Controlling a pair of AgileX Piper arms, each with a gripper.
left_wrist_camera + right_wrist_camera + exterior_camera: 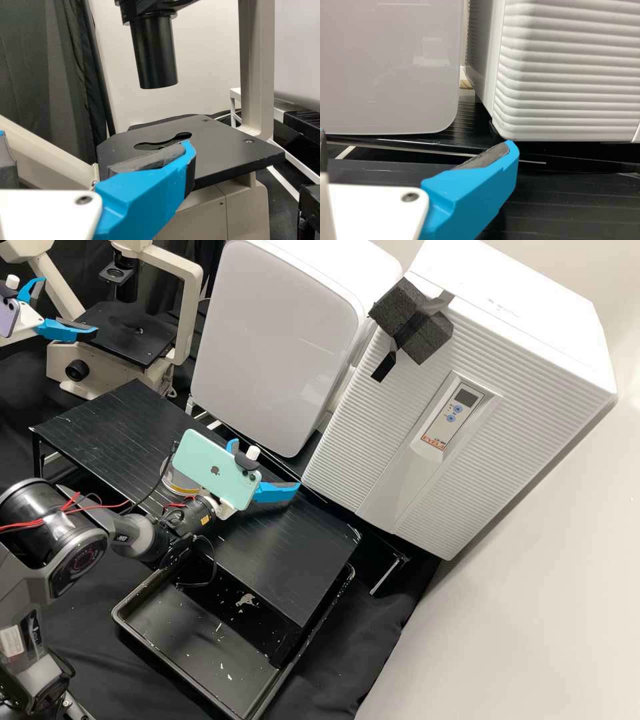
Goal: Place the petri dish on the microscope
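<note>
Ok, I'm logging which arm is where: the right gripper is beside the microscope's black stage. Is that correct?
Not quite: the left gripper is the one beside the black stage of the microscope, as the left wrist view shows.

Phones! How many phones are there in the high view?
2. A mint-green phone above the black table, and a purple phone at the left edge, near the microscope. More might be hidden.
</note>
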